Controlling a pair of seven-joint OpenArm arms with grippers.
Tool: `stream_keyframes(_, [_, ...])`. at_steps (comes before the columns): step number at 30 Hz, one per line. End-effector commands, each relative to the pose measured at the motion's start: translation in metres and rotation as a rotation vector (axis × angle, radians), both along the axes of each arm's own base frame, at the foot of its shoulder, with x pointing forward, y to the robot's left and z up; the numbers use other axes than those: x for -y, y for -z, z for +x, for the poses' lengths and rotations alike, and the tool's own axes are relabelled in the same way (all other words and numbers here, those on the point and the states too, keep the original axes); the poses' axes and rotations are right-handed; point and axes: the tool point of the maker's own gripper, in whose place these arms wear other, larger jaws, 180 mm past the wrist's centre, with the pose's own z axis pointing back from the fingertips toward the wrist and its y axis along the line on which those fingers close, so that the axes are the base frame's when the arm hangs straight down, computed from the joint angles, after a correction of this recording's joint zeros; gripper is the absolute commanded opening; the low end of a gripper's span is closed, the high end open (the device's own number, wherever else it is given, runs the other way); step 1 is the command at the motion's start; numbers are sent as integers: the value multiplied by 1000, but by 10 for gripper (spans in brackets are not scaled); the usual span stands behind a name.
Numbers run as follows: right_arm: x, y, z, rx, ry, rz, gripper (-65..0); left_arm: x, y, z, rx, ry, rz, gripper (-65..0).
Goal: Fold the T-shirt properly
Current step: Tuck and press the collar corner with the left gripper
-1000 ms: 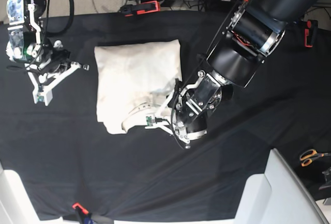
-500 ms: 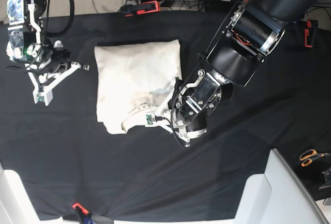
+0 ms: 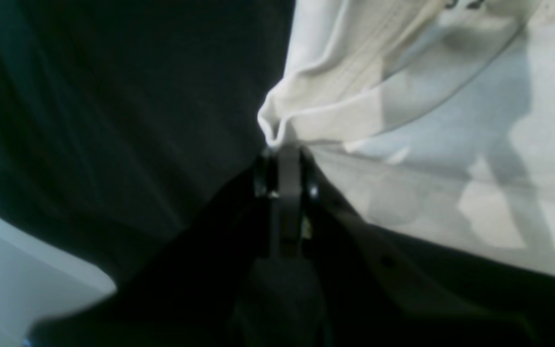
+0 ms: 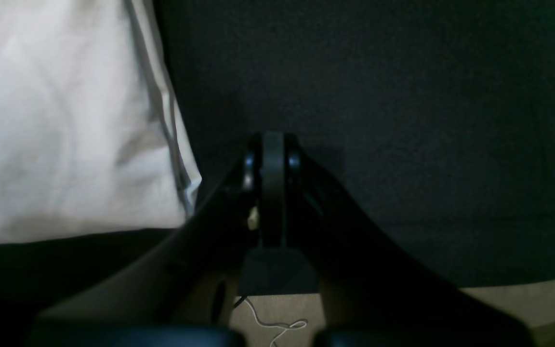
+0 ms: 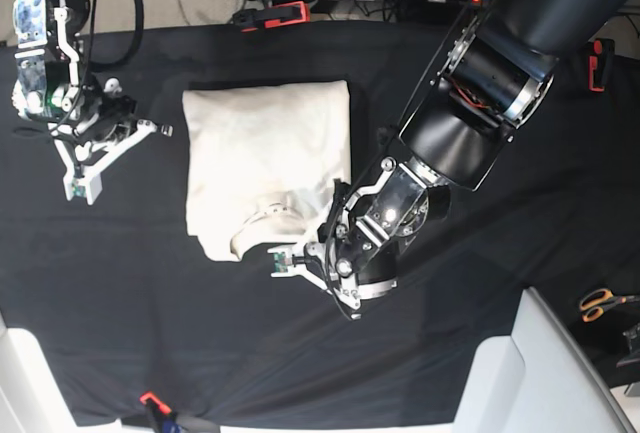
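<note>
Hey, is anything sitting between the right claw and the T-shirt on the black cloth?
Nothing visible is in the way. The right claw is shut and hovers over bare black cloth, with the T-shirt lying just beside it. The left claw is already pinched on a fold of the shirt.

cream T-shirt (image 5: 265,163), partly folded, collar edge lifted

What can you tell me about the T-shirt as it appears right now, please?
The T-shirt is plain cream cotton-looking fabric, already folded into a rough rectangle on the black tablecloth, its ribbed collar showing near the lower edge. The upper part lies smooth; the lower right corner is bunched and pulled outward. There the left gripper is shut on a fold of cloth. The right gripper is shut and empty beside the shirt's opposite edge, apart from it.
</note>
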Motion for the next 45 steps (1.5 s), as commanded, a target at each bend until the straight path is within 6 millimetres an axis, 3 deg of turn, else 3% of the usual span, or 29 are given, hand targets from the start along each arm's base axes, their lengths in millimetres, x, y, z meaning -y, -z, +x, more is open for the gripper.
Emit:
stream_keyframes(1, [3, -10, 10, 45, -3, -9, -648, 13, -18, 15, 49, 27, -12, -650])
stream_keyframes(10, [2, -11, 11, 47, -3, -7, -648, 18, -1, 4, 10, 75, 9, -650])
stream_keyframes(14, [2, -11, 11, 47, -3, -7, -648, 13, 7, 8, 31, 26, -15, -650])
stream_keyframes(31, [2, -11, 12, 48, -3, -7, -648, 13, -11, 30, 88, 19, -31, -650])
stream_keyframes(32, [2, -11, 12, 50, -3, -7, -648, 13, -11, 30, 88, 19, -31, -638])
stream_keyframes(37, [2, -12, 14, 54, -3, -7, -648, 13, -12, 30, 89, 19, -31, -459])
stream_keyframes(45, [2, -12, 14, 54, -3, -6, -648, 12, -23, 42, 114, 10, -38, -321])
